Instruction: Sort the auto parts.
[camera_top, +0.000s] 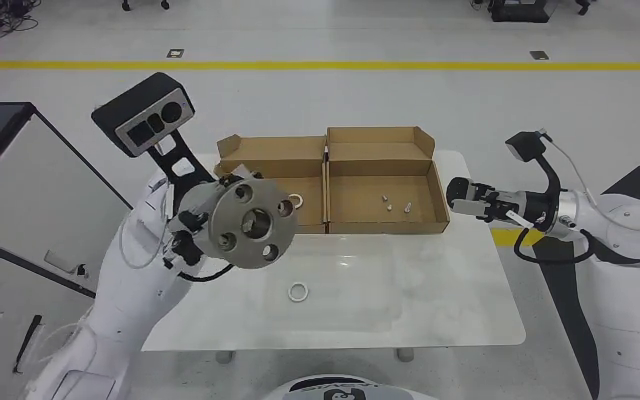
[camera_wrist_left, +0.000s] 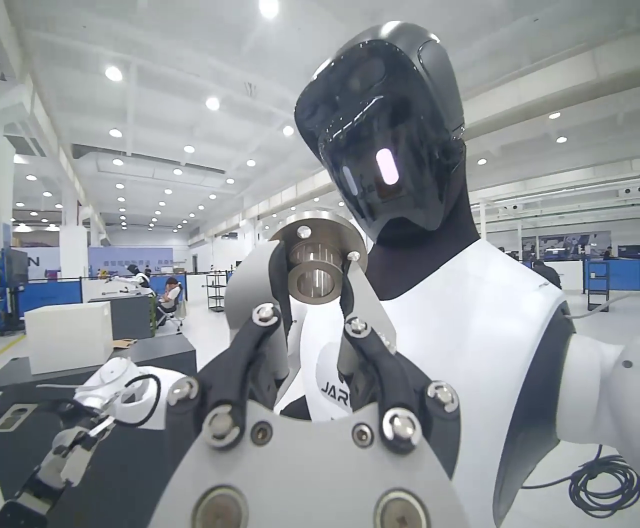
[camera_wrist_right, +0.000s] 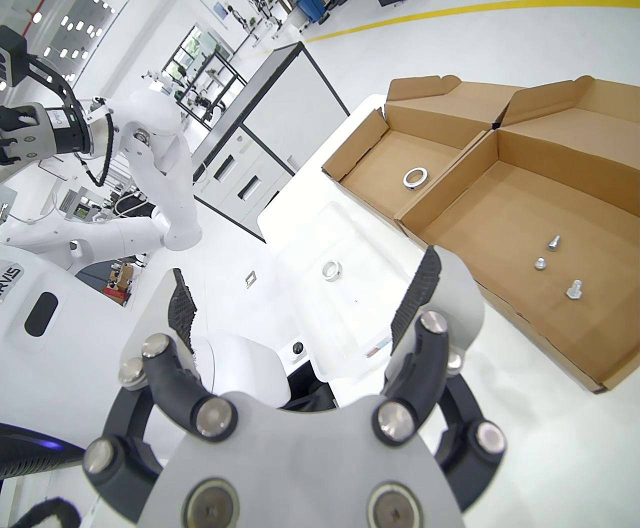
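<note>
We see a white table on a pale, glossy floor crossed by a yellow line, in a large bright hall with round ceiling lights and blue partitions. A cabinet with a dark frame stands just beside the table's left end. Two open cardboard boxes sit side by side and touching at the far edge of the table. The left box holds a metal ring, and the right box holds three small bolts. A second ring lies flat in a shallow white tray on the table, nearer the robot. The left gripper is clenched on the short hub of a round metal disc with several holes, held up in the air over the left side of the table by the left box. The disc's flat face is turned up toward the robot's head. Its hub runs back along the gripper, the open bore facing the wrist. The right gripper hangs just off the table's right edge beside the right box, its jaws spread wide with nothing between them
</note>
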